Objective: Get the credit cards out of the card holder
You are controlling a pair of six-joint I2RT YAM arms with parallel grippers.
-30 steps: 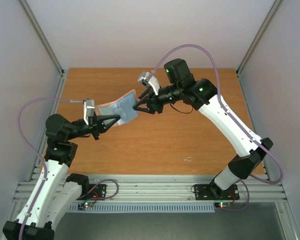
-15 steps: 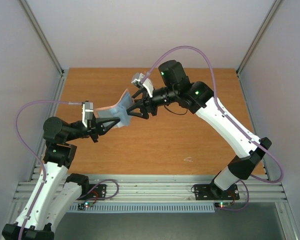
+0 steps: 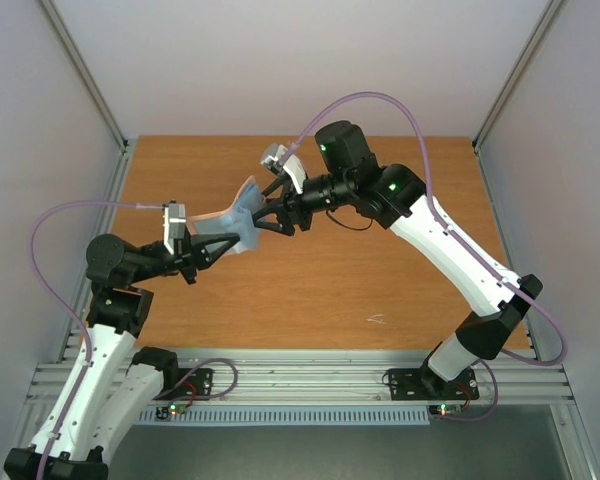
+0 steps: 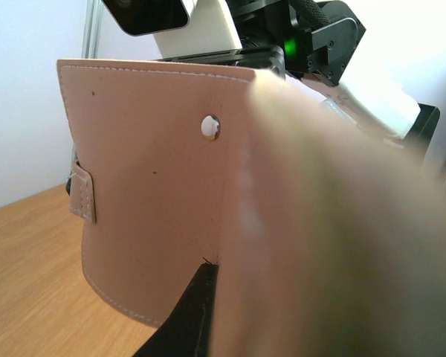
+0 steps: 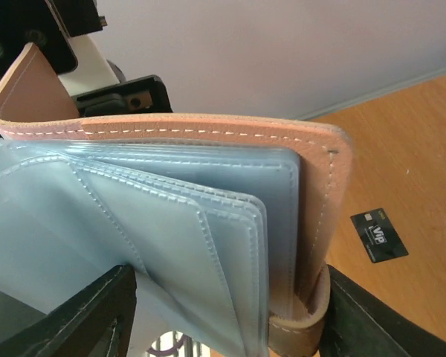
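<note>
Card holder: the small folding wallet, taupe pinkish-brown leather outside, light blue inside. It is off the wooden table, in the air between my two arms, above the left half and nearer the far edge than the near one.

Left gripper: at the wallet's lower left edge. Wrist view shows one dark finger against the leather outside. Also in view are the metal snap stud and the closing strap tab. The near panel is too blurred to read. I take this gripper as clenched on the wallet, since the wallet hangs from it.

Right gripper: at the wallet's upper right side. Wrist view has the jaws standing wide, one either side of the fanned light blue plastic pockets, both touching the stack. I cannot tell whether they are pressing or only bracketing it.

Progress:
- One thin dark grey-black rectangular card lies flat on the table, well apart from the wallet. I count it as out. I can't find it in the overhead view.
- No bright blue card and no white card show in any view.
- The pockets look pale and translucent. I cannot tell if a card sits inside any of them.

My judgement: one card is out. The other two are unaccounted for, so the pockets need checking and emptying.
</note>
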